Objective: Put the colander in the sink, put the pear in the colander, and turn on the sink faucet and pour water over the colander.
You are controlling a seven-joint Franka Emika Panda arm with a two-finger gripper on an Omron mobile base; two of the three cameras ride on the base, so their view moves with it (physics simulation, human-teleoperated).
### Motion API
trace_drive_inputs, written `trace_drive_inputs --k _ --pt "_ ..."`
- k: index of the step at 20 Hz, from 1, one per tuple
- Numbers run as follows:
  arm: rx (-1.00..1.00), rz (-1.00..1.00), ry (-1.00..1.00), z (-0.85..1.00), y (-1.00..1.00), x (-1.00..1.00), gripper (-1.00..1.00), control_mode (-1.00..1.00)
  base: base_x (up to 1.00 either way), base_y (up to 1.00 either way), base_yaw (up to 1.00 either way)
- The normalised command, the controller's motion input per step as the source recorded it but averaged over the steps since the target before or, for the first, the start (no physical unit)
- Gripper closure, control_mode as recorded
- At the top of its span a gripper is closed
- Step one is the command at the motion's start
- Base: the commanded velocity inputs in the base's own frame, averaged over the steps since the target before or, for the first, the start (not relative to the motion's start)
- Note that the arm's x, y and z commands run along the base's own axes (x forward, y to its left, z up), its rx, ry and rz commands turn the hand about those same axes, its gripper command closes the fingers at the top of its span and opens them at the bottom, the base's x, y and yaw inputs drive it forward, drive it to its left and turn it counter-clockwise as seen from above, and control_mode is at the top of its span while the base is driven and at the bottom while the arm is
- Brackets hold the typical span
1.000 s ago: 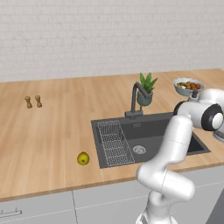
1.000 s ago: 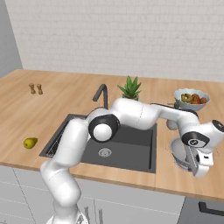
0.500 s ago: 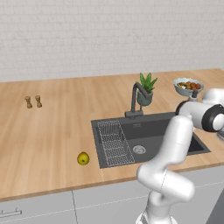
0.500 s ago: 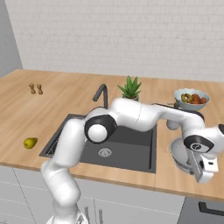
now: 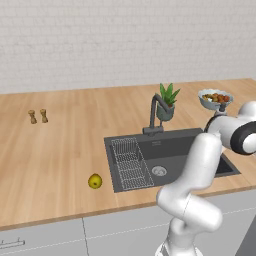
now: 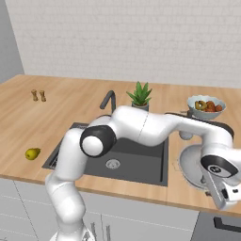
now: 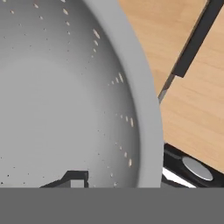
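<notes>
The long light wooden counter (image 5: 60, 145) runs across the kitchen under a pale brick wall, and the white arm with dark joints (image 6: 141, 127) stretches over it to the right, past the basin. The dark grey rectangular recessed sink (image 5: 165, 157) sits in the middle of the counter, with a wire rack section (image 5: 129, 162) at its left end and a round silver drain (image 5: 159, 171) in the floor. Behind it rises the slim dark grey faucet with an angular bent spout (image 5: 154, 114), and just beside that stands a green spiky potted plant (image 5: 167, 101).

The shallow round light grey metal colander (image 6: 193, 165) is on the counter to the right of the sink, tilted, well apart from the basin's inside. In the hand view its pierced inner wall and thick rim (image 7: 144, 109) loom close, with one dark finger tip (image 7: 75, 178) showing inside the bowl — the other finger shows outside the rim. The gripper (image 6: 214, 181) sits at the colander's near edge; whether its jaws actually clamp the rim cannot be told.

Behind the colander stands a pale bowl of red and orange fruit (image 6: 206, 106). The small yellow-green pear (image 5: 95, 181) lies on the counter left of the sink, near the front edge. Far to the left stand two small brown shakers (image 5: 38, 116) — side by side, close to the wall.
</notes>
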Motion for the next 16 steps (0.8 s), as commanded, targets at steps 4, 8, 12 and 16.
trace_drive_inputs --k 4,8,12,16 --pt "0.09 0.04 -0.09 0.34 0.11 -0.07 1.0 -1.0 0.0 0.0 0.0" --pt "0.05 0.02 -0.12 0.2 0.28 -0.25 1.0 -1.0 0.0 0.0 0.0" --pt "0.03 0.03 -0.11 0.18 0.29 -0.18 1.0 -1.0 0.0 0.0 0.0" --pt "0.03 0.05 -0.07 0.2 0.31 -0.1 1.0 -1.0 0.0 0.0 0.0"
